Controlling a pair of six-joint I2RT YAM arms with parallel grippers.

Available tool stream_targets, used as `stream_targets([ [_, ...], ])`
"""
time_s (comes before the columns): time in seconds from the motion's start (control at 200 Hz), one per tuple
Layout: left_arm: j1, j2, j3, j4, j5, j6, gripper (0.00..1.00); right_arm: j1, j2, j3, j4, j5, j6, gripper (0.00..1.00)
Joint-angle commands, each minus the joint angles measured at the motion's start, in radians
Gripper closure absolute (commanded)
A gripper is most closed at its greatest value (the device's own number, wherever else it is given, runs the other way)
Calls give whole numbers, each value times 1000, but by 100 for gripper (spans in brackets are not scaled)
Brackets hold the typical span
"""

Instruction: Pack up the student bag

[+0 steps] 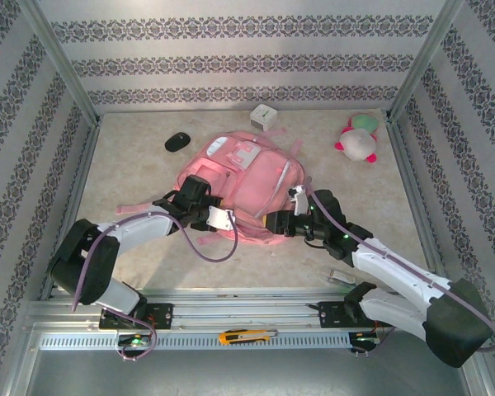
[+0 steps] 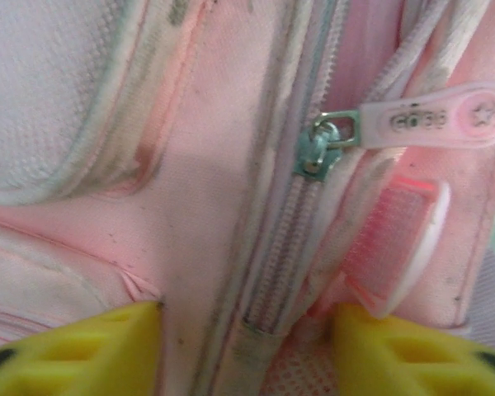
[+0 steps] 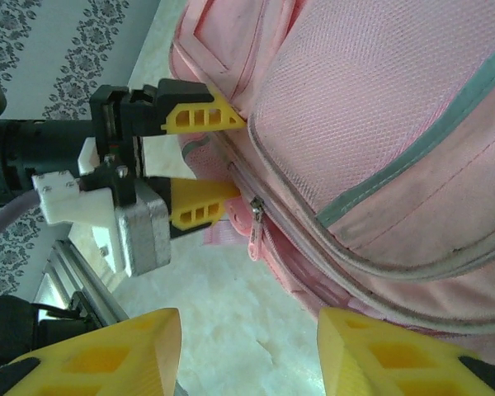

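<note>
The left jaws stand open. Their yellow fingertips (image 2: 107, 351) sit on either side of a zipped seam on the student bag (image 1: 256, 177), and the pink cloth lies flat between them. Just past them on that seam is the metal zip slider (image 2: 320, 153), with its pink pull tab (image 2: 433, 120) lying off to one side.

The right jaws are open too, with bare surface (image 1: 132, 181) between their fingertips (image 3: 107, 359) and the bag's edge just beside one of them. Straight ahead of them the left jaws straddle the same near edge, so the two arms crowd that stretch of the bag.

The bag lies flat in the middle of the surface, pockets up. A purple cable (image 1: 217, 250) from the left arm loops above the surface just in front of it. Behind the bag lie a black mouse (image 1: 177, 142) on the left and a white box (image 1: 263, 117) just beside its far end. A plush toy (image 1: 359, 140) sits well apart on the right. A small metal piece (image 1: 340, 276) lies near the right arm, and a yellow cutter (image 1: 246, 337) rests on the rail between the bases.
</note>
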Motion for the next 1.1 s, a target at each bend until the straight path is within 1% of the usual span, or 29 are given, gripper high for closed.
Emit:
stream_targets([
  [0.0,-4,21,12,108,-42,18,71,7,-33,-28,20,24,7,54],
  [0.04,-11,11,12,104,-44,-1,85,7,-41,-34,17,26,15,54],
  [0.11,-24,-16,15,80,-26,-45,100,12,-54,-44,16,24,30,54],
  [0.225,-31,-75,5,57,73,-183,100,48,-63,-40,3,27,51,55],
  [0.33,-33,-117,-34,118,161,-317,100,106,-39,-22,-4,60,78,55],
  [0.415,-35,-124,-58,157,184,-391,100,137,7,-6,5,84,125,55],
  [0.61,-47,-115,-68,180,217,-497,100,217,121,47,76,57,242,56],
  [0.719,-49,-115,-84,212,244,-538,100,253,166,59,80,110,297,55],
  [0.814,-50,-114,-91,221,254,-549,100,252,211,65,93,162,322,54],
  [0.929,-51,-122,-93,218,257,-549,100,238,273,79,154,158,348,54],
  [1.094,-51,-131,-93,221,263,-546,100,230,351,126,208,160,343,56],
])
